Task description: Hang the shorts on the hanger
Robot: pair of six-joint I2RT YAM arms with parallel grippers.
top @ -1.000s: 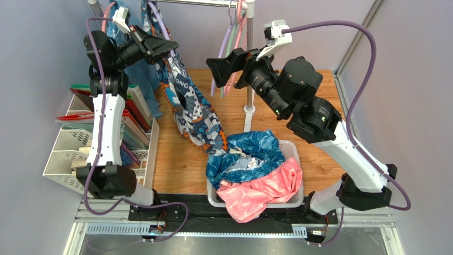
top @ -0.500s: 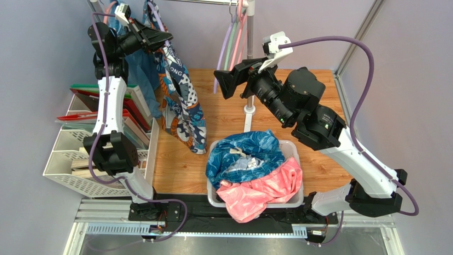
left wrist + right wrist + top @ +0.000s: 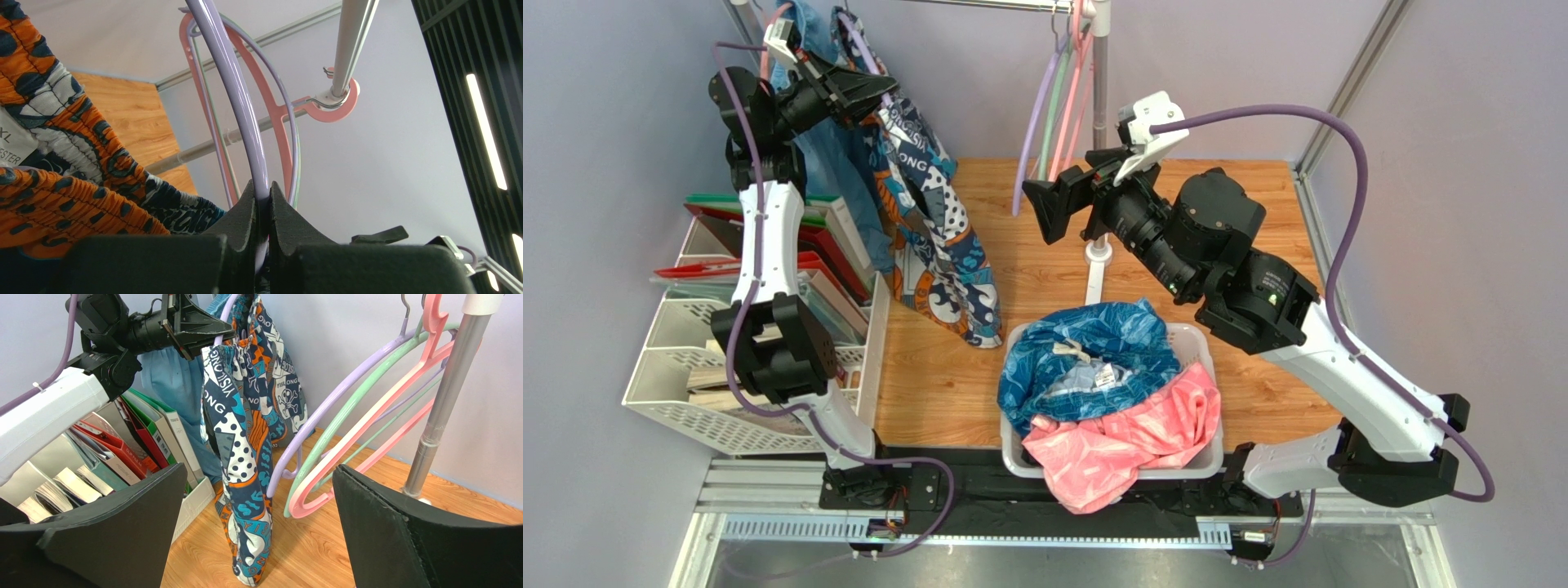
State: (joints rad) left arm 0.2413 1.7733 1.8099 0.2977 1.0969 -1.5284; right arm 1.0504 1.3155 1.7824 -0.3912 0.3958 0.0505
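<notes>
Left pincer [image 3: 263, 202]: clenching on the hanger [image 3: 236, 92], holding it high at the far left corner.
The shorts [image 3: 934, 233]: hanging draped from that hanger, dangling above the wooden surface [image 3: 934, 392], beside the file rack [image 3: 683, 355].
Right pincer [image 3: 1048, 208]: standing released, gripping nothing, facing the shorts near the upright pole [image 3: 1095, 159].

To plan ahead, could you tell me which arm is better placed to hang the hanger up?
Left, likely: the left gripper is shut on the hanger bearing the shorts; the right gripper hangs open.
</notes>
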